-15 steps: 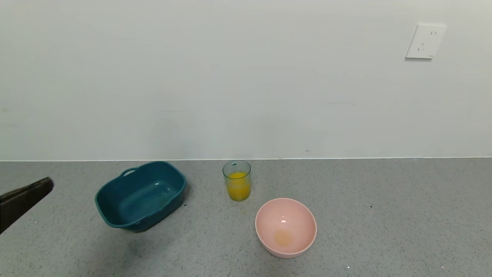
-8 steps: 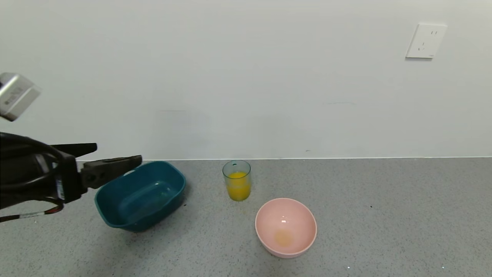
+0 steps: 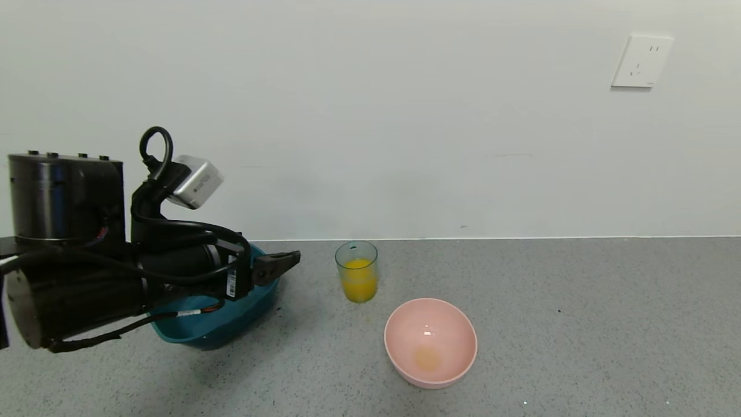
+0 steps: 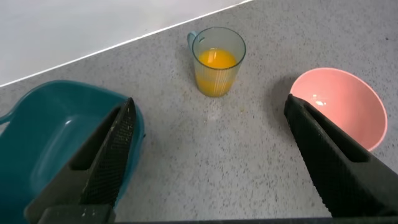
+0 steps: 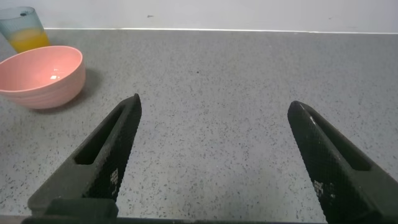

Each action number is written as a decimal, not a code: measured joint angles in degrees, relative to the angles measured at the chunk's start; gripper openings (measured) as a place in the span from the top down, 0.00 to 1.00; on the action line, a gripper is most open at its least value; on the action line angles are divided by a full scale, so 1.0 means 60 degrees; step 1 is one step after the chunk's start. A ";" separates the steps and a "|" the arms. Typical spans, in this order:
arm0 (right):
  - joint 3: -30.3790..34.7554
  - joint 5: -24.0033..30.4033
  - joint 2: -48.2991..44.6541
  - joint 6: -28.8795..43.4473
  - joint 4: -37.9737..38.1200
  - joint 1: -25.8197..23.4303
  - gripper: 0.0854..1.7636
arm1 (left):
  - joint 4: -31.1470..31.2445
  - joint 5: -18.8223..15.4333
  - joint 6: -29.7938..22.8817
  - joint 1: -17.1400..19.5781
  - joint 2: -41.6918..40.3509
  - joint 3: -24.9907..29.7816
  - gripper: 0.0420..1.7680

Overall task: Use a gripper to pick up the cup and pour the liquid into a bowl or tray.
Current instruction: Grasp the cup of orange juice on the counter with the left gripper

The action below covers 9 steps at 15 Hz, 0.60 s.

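The cup (image 3: 356, 271) stands upright near the back wall, about half full of orange-yellow liquid (image 3: 359, 285). It also shows in the left wrist view (image 4: 216, 59), with the liquid (image 4: 215, 61) inside. The dark teal tub (image 3: 197, 331) sits to its left, mostly hidden behind my left arm; its rim shows in the left wrist view (image 4: 43, 134). My left gripper (image 3: 279, 266) is open and empty, above the tub's right end, a short way left of the cup. In the left wrist view the gripper (image 4: 210, 106) points at the cup. My right gripper (image 5: 214, 102) is open and empty over bare counter.
A round pink bowl (image 3: 430, 341) with a faint yellowish stain sits in front and to the right of the cup; it also shows in both wrist views (image 4: 348, 106) (image 5: 40, 74). The grey counter ends at a white wall with a socket (image 3: 641, 61).
My left arm has swung in from the left edge and moved right, over the teal tub, toward the cup. Cup, tub and pink bowl have not moved.
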 joint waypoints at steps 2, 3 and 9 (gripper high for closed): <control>0.0000 0.0000 0.0000 -0.0004 -0.0004 0.0000 0.03 | -0.1095 0.0124 -0.0108 -0.0138 0.0583 0.0431 0.03; 0.0000 0.0000 0.0000 0.0000 0.0000 0.0000 0.03 | -0.1430 0.0219 -0.0134 -0.0171 0.0864 0.0616 0.03; 0.0000 0.0000 0.0000 -0.0004 0.0000 0.0000 0.03 | -0.3289 0.0475 -0.0380 -0.0368 0.2660 0.1345 0.03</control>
